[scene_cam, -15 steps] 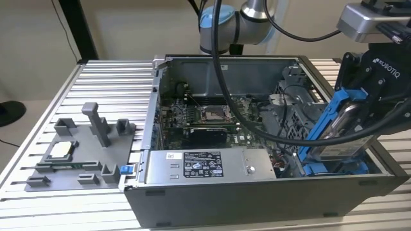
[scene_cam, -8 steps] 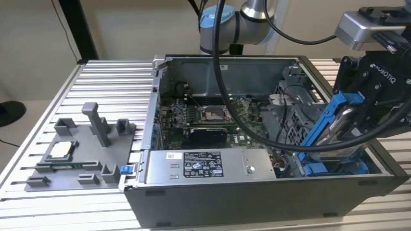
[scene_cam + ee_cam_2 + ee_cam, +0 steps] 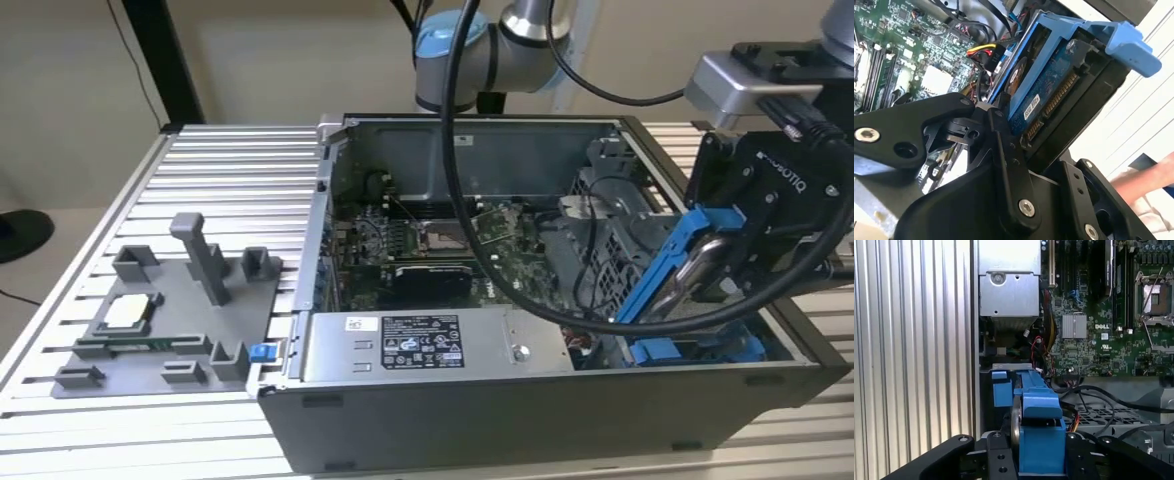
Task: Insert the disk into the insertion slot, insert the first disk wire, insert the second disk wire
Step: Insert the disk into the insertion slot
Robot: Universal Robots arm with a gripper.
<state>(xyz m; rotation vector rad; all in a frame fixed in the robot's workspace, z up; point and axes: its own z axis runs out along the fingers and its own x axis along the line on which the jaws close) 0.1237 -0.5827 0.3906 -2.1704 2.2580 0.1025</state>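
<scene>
My gripper (image 3: 721, 262) is shut on the disk (image 3: 663, 275), a silver drive in a bright blue carrier. I hold it tilted on edge over the front corner of the open computer case, on the exterior view's right. Just below it lies the insertion slot (image 3: 697, 350), a grey bay with blue fittings. In the second wrist view the disk (image 3: 1054, 85) shows its blue circuit-board side and connector pins, clamped between black fingers (image 3: 1004, 150). In the first wrist view the disk (image 3: 1038, 432) stands edge-on between the fingers (image 3: 999, 460).
The grey power-supply box (image 3: 414, 345) fills the case front; the motherboard (image 3: 427, 245) lies behind it. Loose cables with a red-yellow-black plug (image 3: 985, 52) hang beside the disk. A grey parts fixture (image 3: 160, 320) sits on the slatted table (image 3: 214, 170). A person's hand (image 3: 1149, 175) is close by.
</scene>
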